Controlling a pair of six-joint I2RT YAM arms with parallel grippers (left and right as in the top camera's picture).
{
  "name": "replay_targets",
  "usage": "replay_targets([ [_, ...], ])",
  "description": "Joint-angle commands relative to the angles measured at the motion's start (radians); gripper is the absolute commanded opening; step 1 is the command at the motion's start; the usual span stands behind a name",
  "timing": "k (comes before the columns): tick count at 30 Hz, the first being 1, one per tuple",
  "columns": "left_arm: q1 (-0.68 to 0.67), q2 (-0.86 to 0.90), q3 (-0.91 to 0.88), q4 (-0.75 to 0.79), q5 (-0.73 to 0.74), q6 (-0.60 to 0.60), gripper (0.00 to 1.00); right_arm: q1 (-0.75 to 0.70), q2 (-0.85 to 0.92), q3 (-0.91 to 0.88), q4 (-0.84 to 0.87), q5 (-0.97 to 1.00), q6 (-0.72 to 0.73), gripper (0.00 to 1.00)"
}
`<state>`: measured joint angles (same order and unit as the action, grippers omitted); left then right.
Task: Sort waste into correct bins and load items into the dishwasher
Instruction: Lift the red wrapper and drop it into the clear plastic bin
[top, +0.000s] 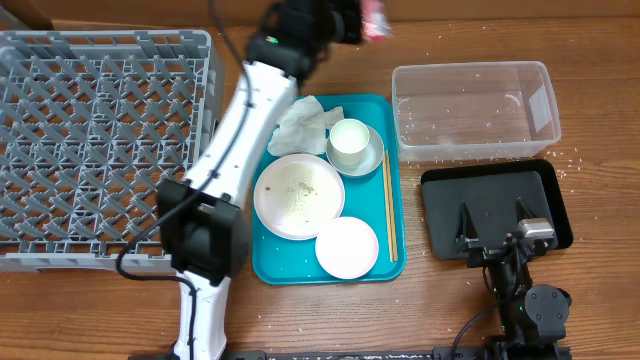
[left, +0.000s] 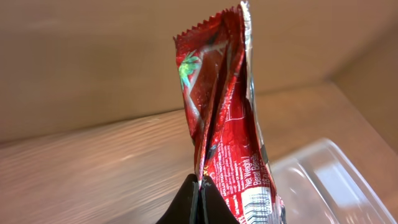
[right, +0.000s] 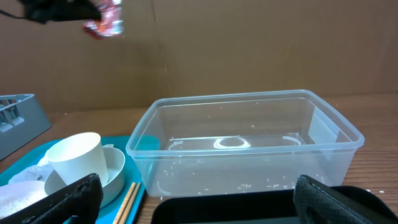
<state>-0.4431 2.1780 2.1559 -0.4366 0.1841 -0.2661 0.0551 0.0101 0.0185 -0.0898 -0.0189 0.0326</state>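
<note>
Looks like a robot lab bench dressed up as a dish-clearing station, not a real kitchen. Plain wood desk (top: 600, 300), and the brown wall (right: 249, 50) behind is probably cardboard. A grey dishwasher rack (top: 90, 140) sits loose on the desk, off left of the left fingers (left: 186, 208). There's a teal cafeteria tray (top: 375, 108) of used dishes, plus a clear tub (right: 249, 143) and black bin (top: 480, 190) just ahead of the right fingers (right: 68, 199).

The left arm (top: 235, 130) has long white links joined by rounded black joint housings. A thin black cable (top: 140, 235) loops beside it, and there is a small green spot near the wrist. The left tool (left: 199, 200) is plain black. The right arm (top: 530, 295) is black throughout, with a pale grey block near the right tool (top: 495, 235), whose matte fingers (right: 65, 200) look finely textured.
</note>
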Motion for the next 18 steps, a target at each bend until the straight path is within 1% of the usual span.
replay_targets([
  [1, -0.088, 0.03, -0.019, 0.037, 0.053, 0.205, 0.04, 0.007, -0.007, -0.01, 0.005, 0.007, -0.003, 1.0],
  [5, -0.164, 0.079, -0.022, 0.077, 0.049, 0.298, 0.04, 0.007, -0.007, -0.01, 0.005, 0.007, -0.003, 1.0],
  [8, -0.192, 0.128, -0.022, 0.121, 0.045, 0.298, 0.04, 0.007, -0.007, -0.01, 0.005, 0.007, -0.003, 1.0],
  [10, -0.202, 0.163, -0.022, 0.149, 0.045, 0.296, 0.07, 0.007, -0.007, -0.01, 0.005, 0.007, -0.003, 1.0],
  [11, -0.205, 0.175, -0.022, 0.16, 0.045, 0.296, 0.12, 0.007, -0.007, -0.01, 0.005, 0.007, -0.003, 1.0],
  [14, -0.205, 0.19, -0.022, 0.173, 0.045, 0.296, 0.32, 0.007, -0.007, -0.01, 0.005, 0.007, -0.003, 1.0],
  [16, -0.204, 0.189, -0.022, 0.173, 0.045, 0.296, 0.5, 0.007, -0.007, -0.01, 0.005, 0.007, -0.003, 1.0],
  [17, -0.202, 0.187, -0.02, 0.173, 0.045, 0.296, 0.55, 0.007, -0.007, -0.01, 0.005, 0.007, -0.003, 1.0],
  [18, -0.199, 0.183, -0.02, 0.172, 0.045, 0.296, 0.57, 0.007, -0.007, -0.01, 0.005, 0.007, -0.003, 1.0],
])
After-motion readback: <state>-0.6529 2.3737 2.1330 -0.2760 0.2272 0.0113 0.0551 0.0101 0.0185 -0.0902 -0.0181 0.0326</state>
